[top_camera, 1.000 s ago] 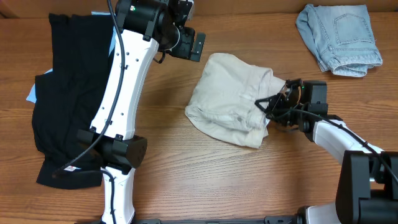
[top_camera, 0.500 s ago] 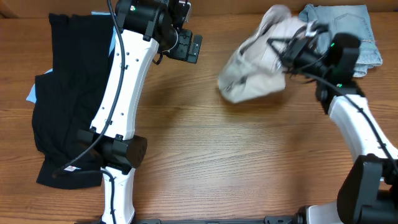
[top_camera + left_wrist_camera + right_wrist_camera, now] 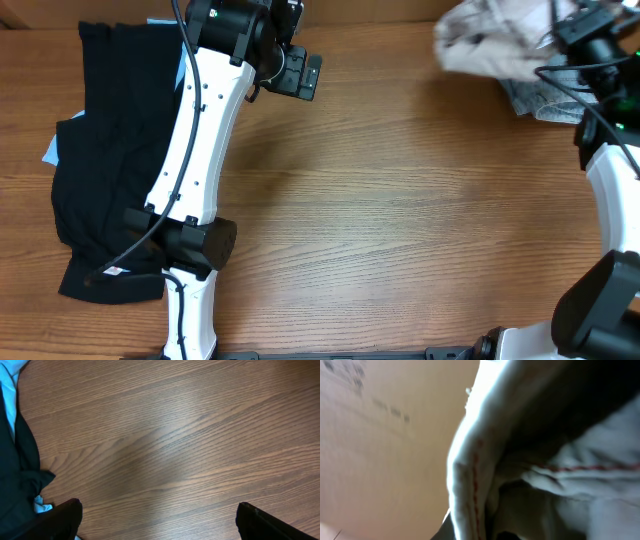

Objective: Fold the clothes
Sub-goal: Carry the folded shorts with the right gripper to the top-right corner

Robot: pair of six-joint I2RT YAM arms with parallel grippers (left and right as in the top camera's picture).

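Observation:
My right gripper (image 3: 562,28) is shut on the folded beige garment (image 3: 485,38) and holds it in the air at the far right corner, over the folded light-blue jeans (image 3: 545,102). The beige cloth fills much of the right wrist view (image 3: 530,455) and hides the fingers. My left gripper (image 3: 305,72) hangs open and empty above bare table at the back centre; its two black fingertips (image 3: 160,520) frame bare wood in the left wrist view. A black garment (image 3: 110,150) lies spread at the left, also at the left edge of the left wrist view (image 3: 15,475).
A light-blue cloth (image 3: 50,152) peeks out from under the black garment. The left arm's white links (image 3: 195,150) stretch from the front edge up over the black garment's right side.
My right gripper has lifted the beige garment off the table's middle and swung it up and right to the far right corner. The left arm has hardly moved.

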